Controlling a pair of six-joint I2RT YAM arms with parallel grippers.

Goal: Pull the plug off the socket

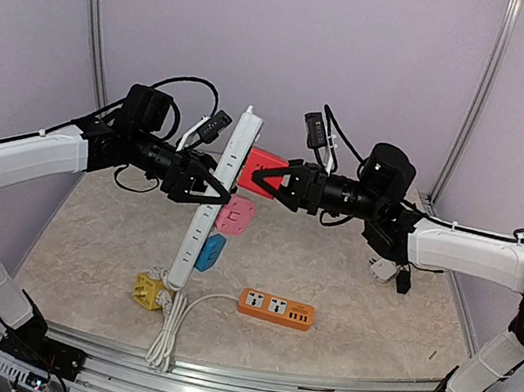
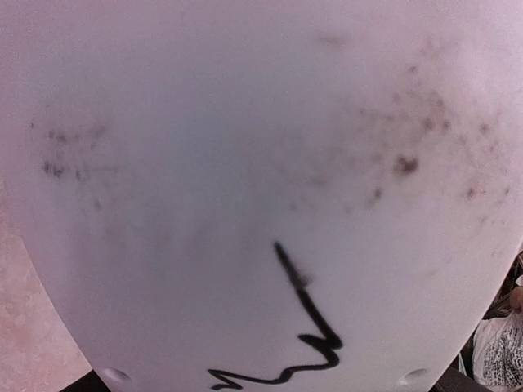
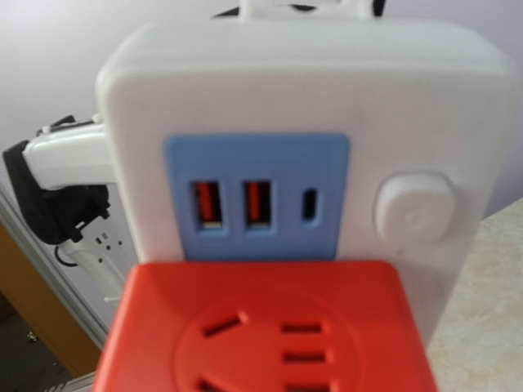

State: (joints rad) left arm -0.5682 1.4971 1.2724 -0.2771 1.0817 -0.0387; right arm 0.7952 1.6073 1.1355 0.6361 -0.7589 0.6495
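The left fingers [image 1: 205, 184] are clamped on the white strip [image 1: 234, 151], which slants up off the desk [image 1: 373, 317]; its white back [image 2: 245, 163] fills the left wrist view. The red plug [image 1: 259, 168] sits against the strip's face, just below a blue USB panel [image 3: 257, 196], pinched by the right fingers [image 1: 278, 181]. An orange socket [image 1: 276, 308] lies on the desk

The left arm [image 1: 30, 155] and the right arm [image 1: 465, 254] have smooth white shells between round black joints; thin black cables [image 1: 196, 82] loop over the wrists; the left pincer [image 1: 221, 189] and right pincer [image 1: 265, 178] are black triangles
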